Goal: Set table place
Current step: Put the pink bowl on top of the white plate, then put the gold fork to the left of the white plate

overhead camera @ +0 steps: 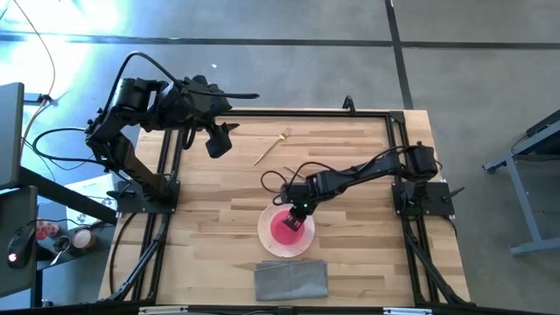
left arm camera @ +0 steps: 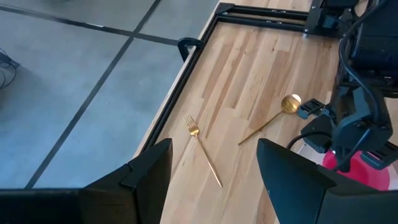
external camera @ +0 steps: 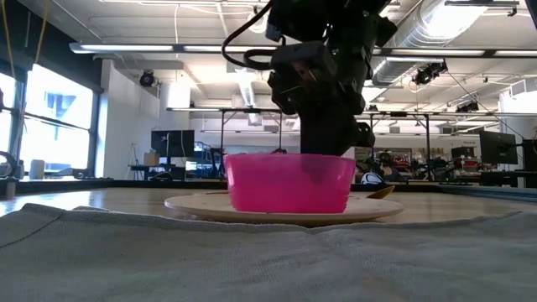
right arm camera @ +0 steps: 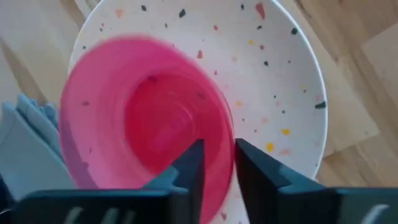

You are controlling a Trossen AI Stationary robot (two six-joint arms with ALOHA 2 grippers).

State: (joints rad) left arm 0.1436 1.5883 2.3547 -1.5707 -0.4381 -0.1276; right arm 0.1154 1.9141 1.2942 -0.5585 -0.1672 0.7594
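Observation:
The round speckled off-white plate point(overhead camera: 273, 243) lies on the table point(overhead camera: 210, 219) near its front middle. The pink bowl point(overhead camera: 287, 226) stands upright with its base on the plate point(external camera: 201, 205). My right gripper point(overhead camera: 297, 219) reaches in from the right and is opening at the bowl's rim. The gold fork point(left arm camera: 203, 151) and gold spoon point(left arm camera: 268, 121) lie flat on the wood toward the far edge. Both of them show in the high view point(overhead camera: 272, 149). My left gripper point(overhead camera: 220, 140) hovers open and empty over the table's far left part. My right gripper is letting go of the pink bowl's rim point(right arm camera: 225, 144) with one finger point(right arm camera: 189, 167) inside the bowl and the other point(right arm camera: 256, 169) outside. The fingers come from above, pointing down. The bowl point(external camera: 289, 183) stands upright with its base on the plate.
A folded grey cloth point(overhead camera: 291, 278) lies at the near edge just in front of the plate and fills the foreground of the low view point(external camera: 252, 252). The black rail frame point(overhead camera: 306, 114) runs round the tabletop. Bare wood lies left of the plate.

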